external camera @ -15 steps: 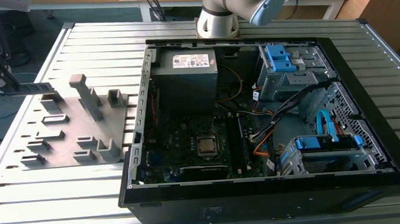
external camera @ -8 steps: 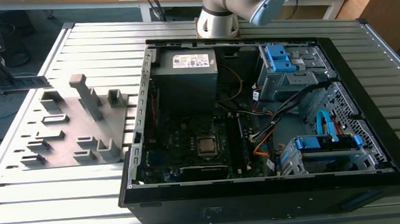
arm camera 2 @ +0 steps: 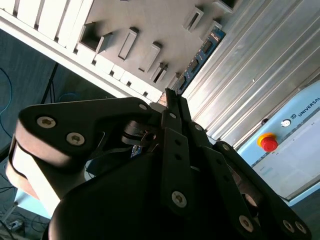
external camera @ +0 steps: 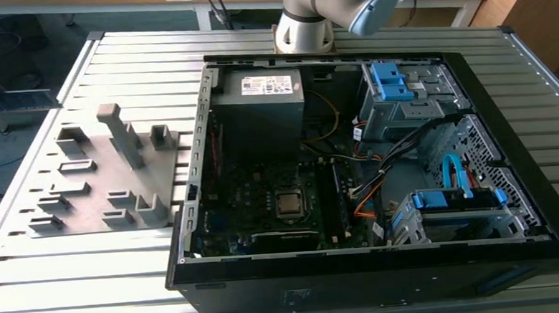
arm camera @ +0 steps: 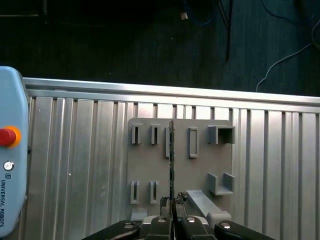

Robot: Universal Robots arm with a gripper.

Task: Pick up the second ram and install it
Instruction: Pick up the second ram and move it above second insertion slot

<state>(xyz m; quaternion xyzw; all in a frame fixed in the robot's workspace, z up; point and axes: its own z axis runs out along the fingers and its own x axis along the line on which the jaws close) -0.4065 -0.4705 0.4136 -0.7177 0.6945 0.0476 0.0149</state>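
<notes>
Gripper (arm camera: 172, 215): clenched on one end of the ram (arm camera: 171, 160), edge-on over the grey fixture (arm camera: 200, 170) in the first wrist view; this end grip probably leaves its long edge free for seating. Second wrist view adds the ram's bluish face; exterior view, the open case (external camera: 314, 271) beside the fixture.

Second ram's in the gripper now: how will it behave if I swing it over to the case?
The second ram is a thin flat board, so probably stiff and light. The gripper pinches only one end, so it may pivot or slip if bumped.
</notes>
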